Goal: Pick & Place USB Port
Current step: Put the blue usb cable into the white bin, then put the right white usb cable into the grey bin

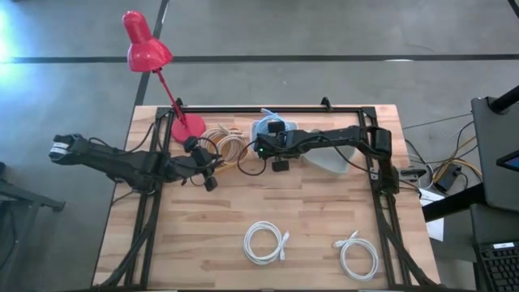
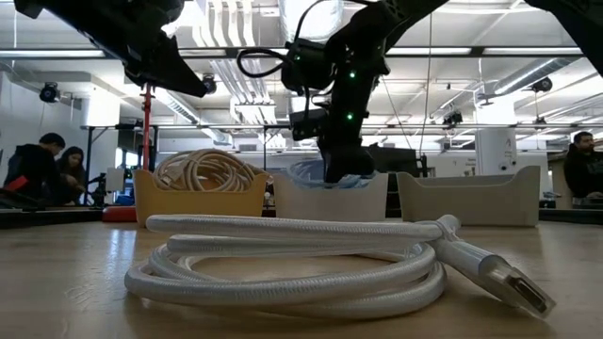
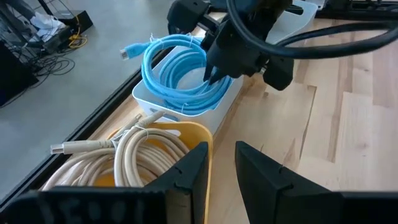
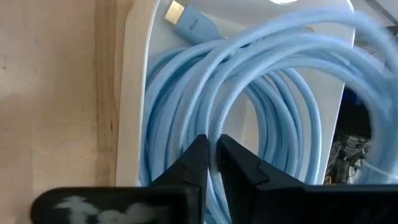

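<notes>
Right gripper [image 1: 263, 146] sits down in the white bin [image 3: 186, 115] at the back of the wooden table [image 1: 268, 211], middle of 3 bins in a row as the low view shows them. Its fingers [image 4: 239, 168] are nearly together, pinched on 1 strand of the coiled light-blue USB cable [image 4: 267, 106] that fills this bin; the right wrist view shows the strand running between the 2 dark tips, with the cable's flat connector [image 4: 180, 15] lying near the bin's rim. Left wrist view shows the same coil [image 3: 180, 71] bulging over the bin's edge, 1 blue plug end poking out past the wall. Left gripper [image 1: 209, 177] hovers above the table just in front of the yellow bin [image 3: 193, 140], jaws apart with nothing between them. The yellow bin touches the white bin's side and holds a coil of cream cable [image 3: 130, 155]. A third bin, pale and shallow [image 2: 466, 198], stands on the other side of the white one, under the right arm. Near the table's front edge lie 2 loose white coiled cables: 1 toward the centre [image 1: 266, 242], 1 further toward the right arm's side [image 1: 358, 255], well apart from each other and from the bins. Red desk lamp [image 1: 147, 50] stands with its base at the back corner beside the yellow bin. People [image 2: 38, 165] are visible in the room behind the table.
</notes>
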Controlling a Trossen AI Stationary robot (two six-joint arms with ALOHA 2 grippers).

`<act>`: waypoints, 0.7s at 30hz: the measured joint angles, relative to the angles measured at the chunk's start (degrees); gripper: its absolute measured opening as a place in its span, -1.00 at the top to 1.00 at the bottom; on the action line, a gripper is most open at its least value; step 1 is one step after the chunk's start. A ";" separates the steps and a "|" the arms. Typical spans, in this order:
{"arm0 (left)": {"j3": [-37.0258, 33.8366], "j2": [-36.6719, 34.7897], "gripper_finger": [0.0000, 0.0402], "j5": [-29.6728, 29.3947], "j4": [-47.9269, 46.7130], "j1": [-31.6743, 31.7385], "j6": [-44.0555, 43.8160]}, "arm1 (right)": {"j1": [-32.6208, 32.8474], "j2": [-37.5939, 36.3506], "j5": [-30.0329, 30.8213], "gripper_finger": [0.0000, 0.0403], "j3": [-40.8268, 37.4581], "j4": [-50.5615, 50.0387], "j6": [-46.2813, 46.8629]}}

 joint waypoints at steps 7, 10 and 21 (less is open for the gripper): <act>0.00 0.09 0.52 0.00 0.01 0.04 -0.04 | 0.18 -0.37 0.00 0.54 0.66 -1.37 0.01; 0.00 0.09 0.52 0.00 0.00 0.04 -0.07 | 0.59 -0.88 0.46 0.43 1.50 -3.33 1.64; 0.00 0.09 0.52 0.02 0.00 0.04 -1.63 | 7.13 -10.04 0.05 0.30 2.29 -13.53 16.81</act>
